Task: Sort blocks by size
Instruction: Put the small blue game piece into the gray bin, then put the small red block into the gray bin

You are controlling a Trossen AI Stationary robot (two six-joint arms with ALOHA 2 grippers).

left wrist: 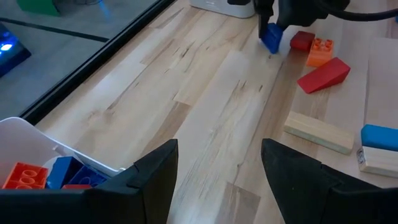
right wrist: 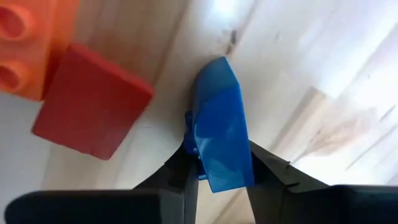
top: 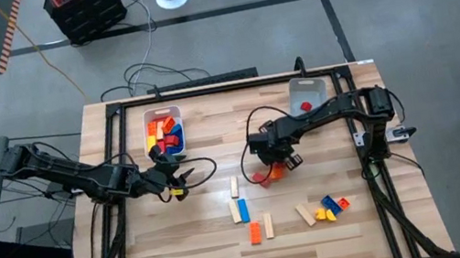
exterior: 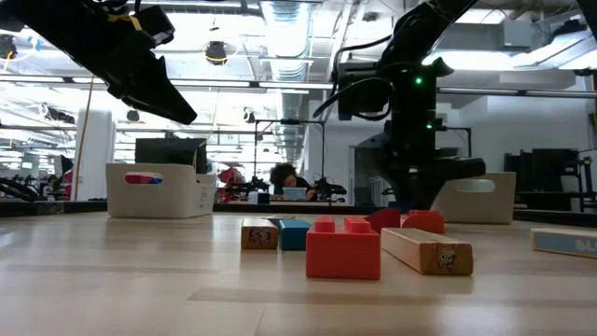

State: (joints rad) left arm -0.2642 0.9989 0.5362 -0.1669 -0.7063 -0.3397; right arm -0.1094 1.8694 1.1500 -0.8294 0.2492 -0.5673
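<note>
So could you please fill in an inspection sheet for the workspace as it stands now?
Surface: wooden table, bare between pieces.
Job's things: loose blocks mid-table; left bin holds many blocks; right bin holds one red piece.
Clutter: nothing seen.
Grippers: right gripper fingers shut on a blue block beside a red wedge; left gripper open, empty, by the left bin.
Cables: black leads on the floor behind the table.
Surroundings: person seated far back.
</note>
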